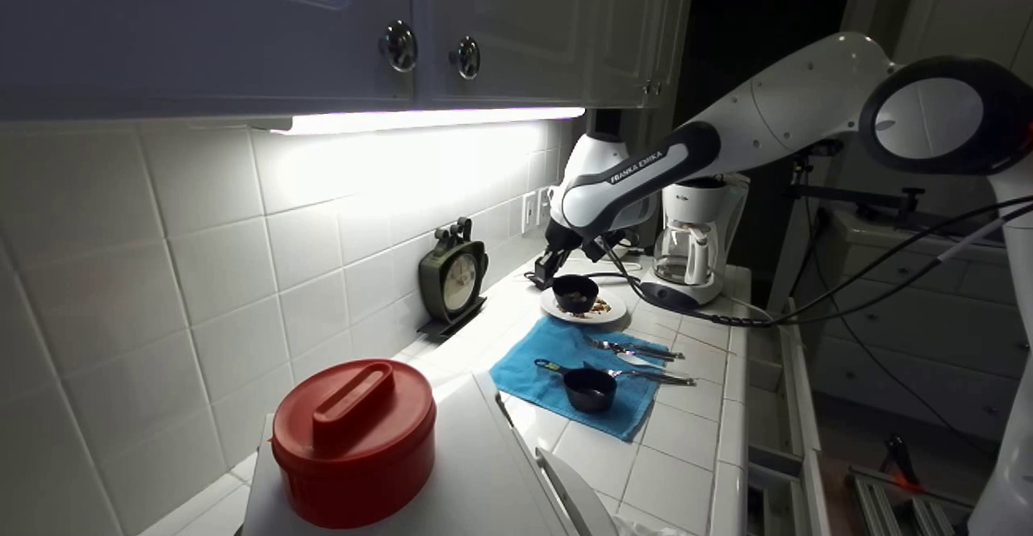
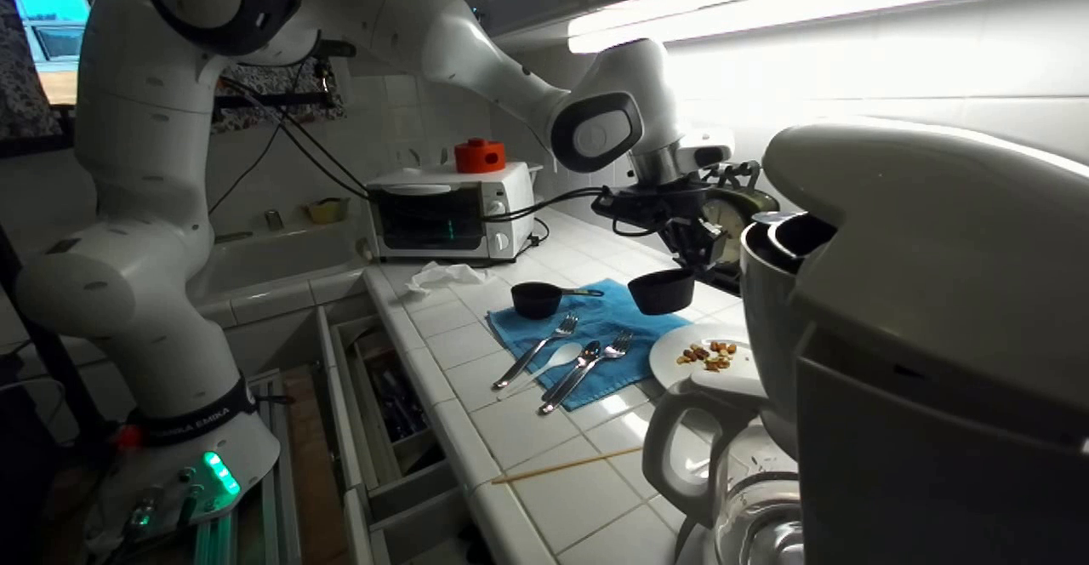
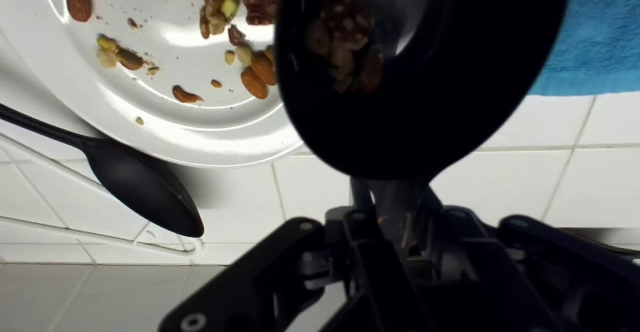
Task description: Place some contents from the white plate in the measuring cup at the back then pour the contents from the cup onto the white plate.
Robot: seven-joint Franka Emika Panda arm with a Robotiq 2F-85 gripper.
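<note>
My gripper (image 3: 395,197) is shut on the short handle of the dark measuring cup (image 2: 662,293), which hangs above the counter, tipped slightly in an exterior view. Mixed nuts (image 3: 345,37), the contents, lie in the bottom of this cup. In the wrist view the cup covers one side of the white plate (image 3: 165,122). More nuts (image 3: 255,74) and crumbs are scattered over the plate, which sits flat on the tiles beside the blue towel. The gripper's fingers hide most of the handle.
On the blue towel (image 1: 533,358) rest another dark cup (image 1: 591,391), forks (image 2: 536,348) and a white spoon (image 2: 557,356). A black spoon (image 3: 145,187) lies beside the plate. The coffee maker (image 1: 690,237) and clock (image 1: 452,282) stand nearby. A wooden stick (image 2: 566,465) crosses the tiles.
</note>
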